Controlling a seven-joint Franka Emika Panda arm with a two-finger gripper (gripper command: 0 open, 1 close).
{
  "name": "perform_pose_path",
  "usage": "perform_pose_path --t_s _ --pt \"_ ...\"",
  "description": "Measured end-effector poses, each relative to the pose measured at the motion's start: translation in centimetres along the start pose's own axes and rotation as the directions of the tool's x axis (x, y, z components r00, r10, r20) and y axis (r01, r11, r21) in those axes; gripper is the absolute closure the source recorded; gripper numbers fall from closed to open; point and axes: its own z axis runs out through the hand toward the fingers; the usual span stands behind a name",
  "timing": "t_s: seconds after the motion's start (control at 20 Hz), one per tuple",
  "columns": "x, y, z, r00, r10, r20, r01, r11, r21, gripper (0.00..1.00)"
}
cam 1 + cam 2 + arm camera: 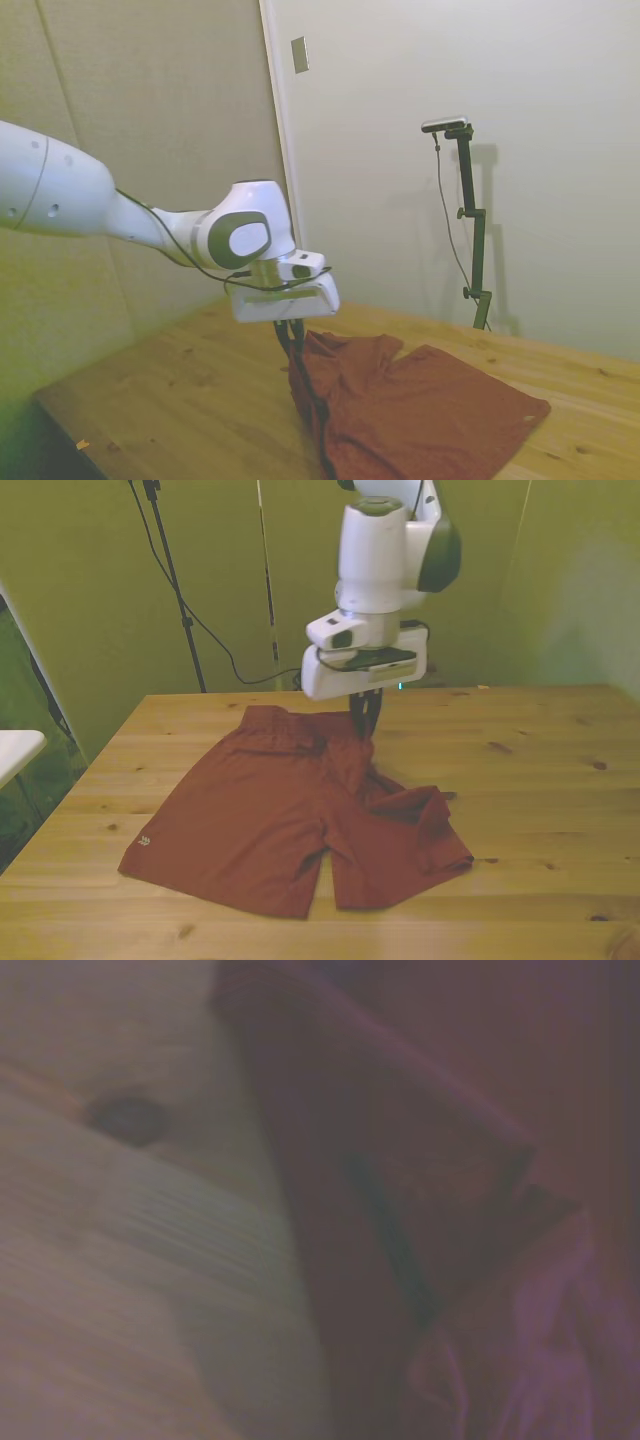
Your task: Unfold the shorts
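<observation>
Shorts (270, 820) pinched near the waistband by closed gripper (366, 720), cloth drawn up into a ridge below. Likely mid-unfold: next calls for carrying the held part toward the front view's right to flatten the crumpled leg. Mostly spread on table (540, 770).

The shorts (270, 820) cover the middle of the table (540, 780), lying flat on the front view's left and bunched into a raised fold on the front view's right. The gripper (366, 723) stands over the waistband edge, its fingers (364, 716) pinched on a lifted ridge of cloth. Bare wood runs wide on the front view's right and along the near edge. On the front view's left, a narrower bare strip lies beside the flat leg.
</observation>
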Motion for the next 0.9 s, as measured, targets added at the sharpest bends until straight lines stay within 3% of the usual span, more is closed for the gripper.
perform_pose_path --t_s 0.2,0.55,0.6,0.9 --pt "-5.2 -4.0 0.8 0.997 -0.075 0.000 0.075 0.996 -0.041 1.00" --pt "-10.5 -5.2 2.6 0.991 -0.133 0.025 0.134 0.987 -0.086 1.00" --pt "-10.7 -5.2 2.6 0.991 -0.132 0.025 0.133 0.987 -0.087 0.00" --pt "-10.7 -5.4 2.2 0.995 -0.100 0.016 0.101 0.991 -0.088 0.00"
